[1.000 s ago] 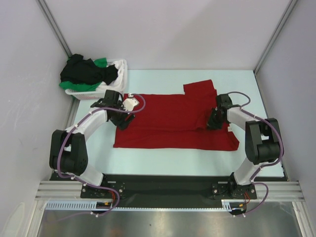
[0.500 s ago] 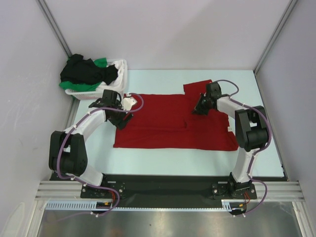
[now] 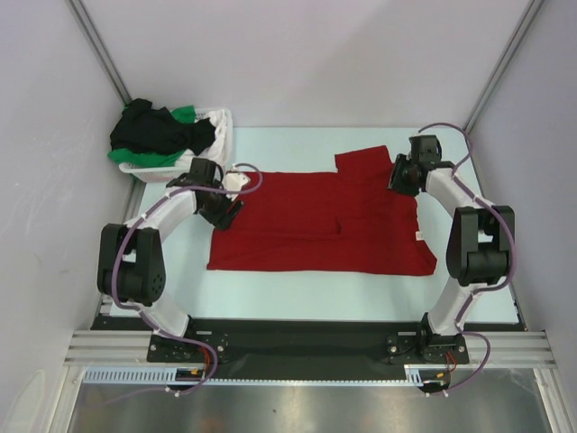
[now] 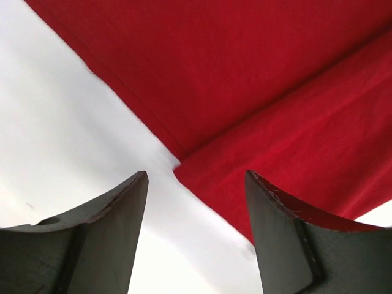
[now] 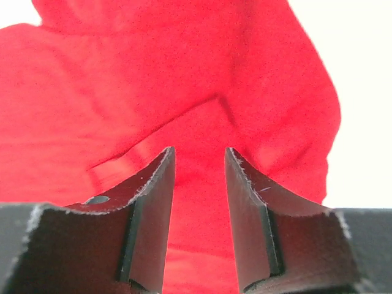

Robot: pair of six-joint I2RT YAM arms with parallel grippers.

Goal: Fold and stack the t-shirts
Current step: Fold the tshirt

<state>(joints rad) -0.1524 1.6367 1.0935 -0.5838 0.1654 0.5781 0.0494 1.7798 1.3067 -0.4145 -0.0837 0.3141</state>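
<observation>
red tee flat mid-table, spread sideways | L gripper at tee's left edge, jaws wide apart, nothing btwn | R gripper over tee's far-right corner, jaws partly apart, cloth under, not pinched | far left: basket w/ black tee + green tee heaped

The laundry basket is largely hidden beneath heaped black and green t-shirts.
</observation>
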